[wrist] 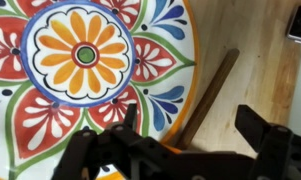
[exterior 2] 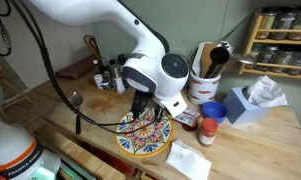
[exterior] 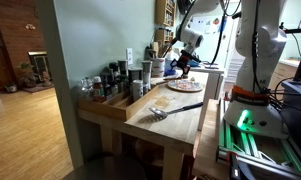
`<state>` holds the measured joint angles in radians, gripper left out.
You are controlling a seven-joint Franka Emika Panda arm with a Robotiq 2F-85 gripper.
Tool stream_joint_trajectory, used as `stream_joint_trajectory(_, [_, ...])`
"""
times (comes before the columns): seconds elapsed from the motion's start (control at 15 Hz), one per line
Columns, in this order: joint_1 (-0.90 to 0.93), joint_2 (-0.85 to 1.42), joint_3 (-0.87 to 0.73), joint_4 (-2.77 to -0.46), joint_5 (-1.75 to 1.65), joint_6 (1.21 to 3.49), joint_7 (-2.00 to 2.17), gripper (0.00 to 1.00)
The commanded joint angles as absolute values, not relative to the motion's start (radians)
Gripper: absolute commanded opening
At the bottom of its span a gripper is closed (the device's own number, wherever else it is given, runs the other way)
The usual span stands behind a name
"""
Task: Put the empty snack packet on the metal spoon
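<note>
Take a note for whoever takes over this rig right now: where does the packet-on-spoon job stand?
Gripper: open, empty, hovering over the patterned plate.
Empty snack packet: apparently the small red-and-white piece on the table at the plate's edge, toward the blue cup; not gripped.
Metal spoon: on the table on the plate's opposite side, bare.
Done: nothing yet.
Left: grasp the packet, carry it across, lay it on the spoon.
</note>
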<state>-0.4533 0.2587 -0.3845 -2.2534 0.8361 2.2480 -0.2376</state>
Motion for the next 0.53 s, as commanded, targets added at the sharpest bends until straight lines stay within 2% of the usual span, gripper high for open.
stream_joint_trajectory(0.0, [-0.471, 0.279, -0.375, -2.234, 0.921, 2.334, -0.232, 1.0])
stream_joint_trajectory(0.47, [-0.466, 0.354, -0.356, -2.183, 1.029, 2.453, -0.215, 1.0])
